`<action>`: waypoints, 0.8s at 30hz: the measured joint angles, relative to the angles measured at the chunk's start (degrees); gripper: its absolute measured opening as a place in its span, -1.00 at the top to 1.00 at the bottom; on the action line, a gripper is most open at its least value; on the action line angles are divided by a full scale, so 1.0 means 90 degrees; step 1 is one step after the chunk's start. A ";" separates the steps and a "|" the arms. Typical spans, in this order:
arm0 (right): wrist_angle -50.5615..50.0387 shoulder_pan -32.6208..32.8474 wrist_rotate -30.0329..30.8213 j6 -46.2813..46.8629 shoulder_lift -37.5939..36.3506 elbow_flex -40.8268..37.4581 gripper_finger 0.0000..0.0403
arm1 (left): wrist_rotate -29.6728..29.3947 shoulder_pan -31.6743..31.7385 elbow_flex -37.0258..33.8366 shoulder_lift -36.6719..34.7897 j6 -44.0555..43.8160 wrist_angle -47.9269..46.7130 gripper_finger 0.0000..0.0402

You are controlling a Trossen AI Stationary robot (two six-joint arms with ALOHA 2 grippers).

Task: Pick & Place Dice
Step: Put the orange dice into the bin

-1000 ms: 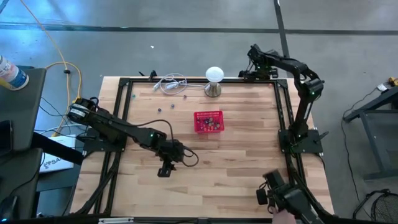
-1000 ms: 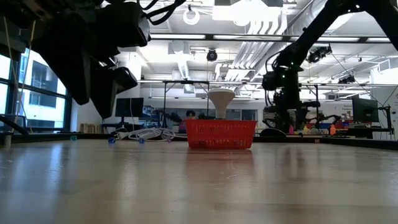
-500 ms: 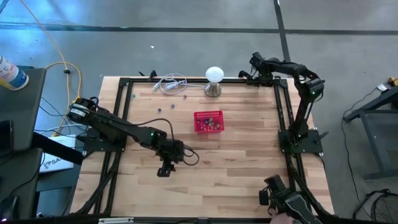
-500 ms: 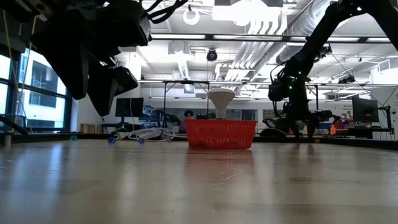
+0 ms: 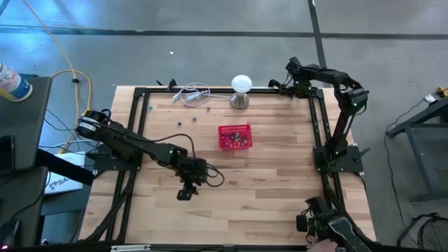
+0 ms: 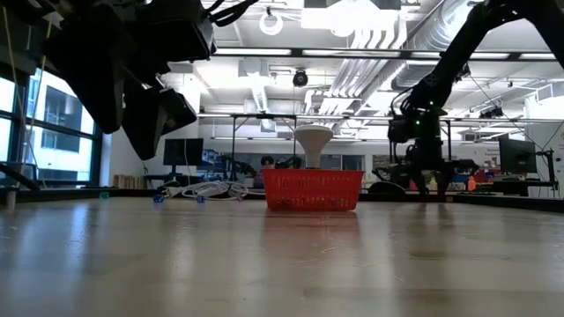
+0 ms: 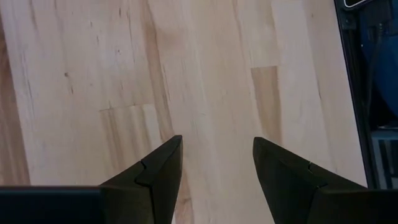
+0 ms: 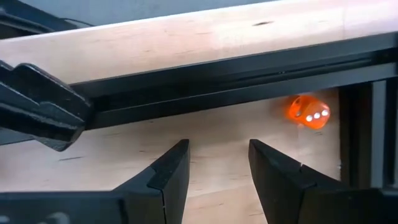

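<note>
While the left gripper point(image 5: 185, 192) hangs with fingers apart over bare wood at the table's point(image 5: 266, 189) near middle, the right gripper point(image 8: 217, 163), fingers likewise apart, points at an orange die point(image 8: 307, 111) lying beside the black frame rail point(image 8: 236, 78) at the far right corner. Dice fill the red basket point(image 5: 234, 136); loose dice point(image 5: 194, 120) lie left of it, near a white lamp point(image 5: 241, 90) and cable point(image 5: 190, 94).

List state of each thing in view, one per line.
left hand: open, empty, over bare wood
right hand: open, empty, at the table's far right corner
orange die: loose on the table, beside the black frame rail
red basket: upright, dice inside
lamp: upright, behind basket
</note>
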 joint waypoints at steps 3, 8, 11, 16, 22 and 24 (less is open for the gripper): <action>0.0051 -0.0053 -0.0086 -0.0162 0.0002 0.0000 0.23 | -0.0016 0.0001 0.0000 0.0000 0.0025 -0.0002 0.06; 0.0023 0.0036 0.0039 -0.0480 -0.0048 -0.0002 0.23 | -0.0015 0.0050 0.0000 0.0000 0.0228 -0.0007 0.06; -0.0266 0.0026 0.0125 -0.0392 -0.0145 0.0045 0.23 | -0.0018 0.0135 0.0000 0.0000 0.0267 -0.0007 0.06; -0.0461 -0.0031 0.0062 -0.0360 -0.0292 0.0245 0.23 | -0.0001 0.0238 0.0000 0.0000 0.0322 -0.0010 0.06; -0.0360 -0.0159 0.0036 -0.0263 -0.0289 0.0238 0.24 | 0.0020 0.0249 0.0000 0.0000 0.0326 -0.0012 0.06; -0.0360 -0.0211 0.0114 -0.0060 -0.0289 0.0238 0.26 | 0.0060 0.0249 0.0000 0.0000 0.0325 -0.0015 0.06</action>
